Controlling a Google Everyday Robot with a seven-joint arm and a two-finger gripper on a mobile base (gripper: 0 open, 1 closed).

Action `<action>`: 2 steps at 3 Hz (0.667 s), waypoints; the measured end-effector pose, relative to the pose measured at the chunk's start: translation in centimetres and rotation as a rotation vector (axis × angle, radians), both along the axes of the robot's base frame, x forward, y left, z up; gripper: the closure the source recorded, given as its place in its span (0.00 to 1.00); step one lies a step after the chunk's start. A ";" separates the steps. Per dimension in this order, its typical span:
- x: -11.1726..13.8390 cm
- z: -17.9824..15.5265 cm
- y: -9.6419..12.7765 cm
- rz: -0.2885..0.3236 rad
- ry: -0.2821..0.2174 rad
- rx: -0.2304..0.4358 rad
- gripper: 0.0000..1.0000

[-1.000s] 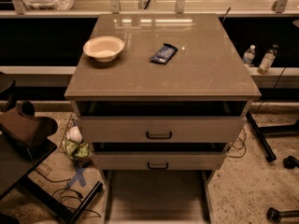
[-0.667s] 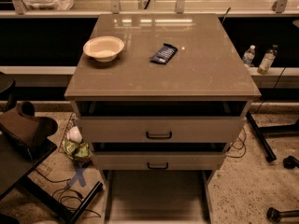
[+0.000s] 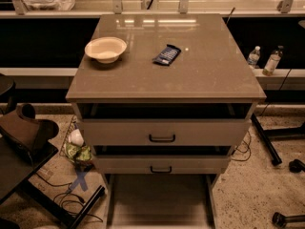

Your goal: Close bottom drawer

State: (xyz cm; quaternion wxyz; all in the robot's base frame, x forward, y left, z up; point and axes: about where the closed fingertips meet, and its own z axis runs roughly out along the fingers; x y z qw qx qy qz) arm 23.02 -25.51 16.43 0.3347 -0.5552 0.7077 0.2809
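Note:
The grey-beige cabinet stands in the middle of the camera view. Its bottom drawer is pulled far out toward me, wide and shallow, and I look down into its bare inside. Its front panel and handle are cut off by the lower edge of the view. Above it, the middle drawer and the taller top drawer each stand slightly out and show a black handle. My gripper is out of view; the dark shape low at the left is a brown chair seat, beside the cabinet and apart from all the drawers.
On the cabinet top lie a cream bowl and a dark blue snack packet. Crumpled wrappers and cables lie on the floor at the left. Two bottles stand on the ledge at the right. Black stand legs lie at the right.

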 end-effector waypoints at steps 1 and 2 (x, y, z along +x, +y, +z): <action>1.4 -2.7 2.1 0.020 0.018 0.057 0.79; 3.4 -3.4 3.6 0.035 0.002 0.083 1.00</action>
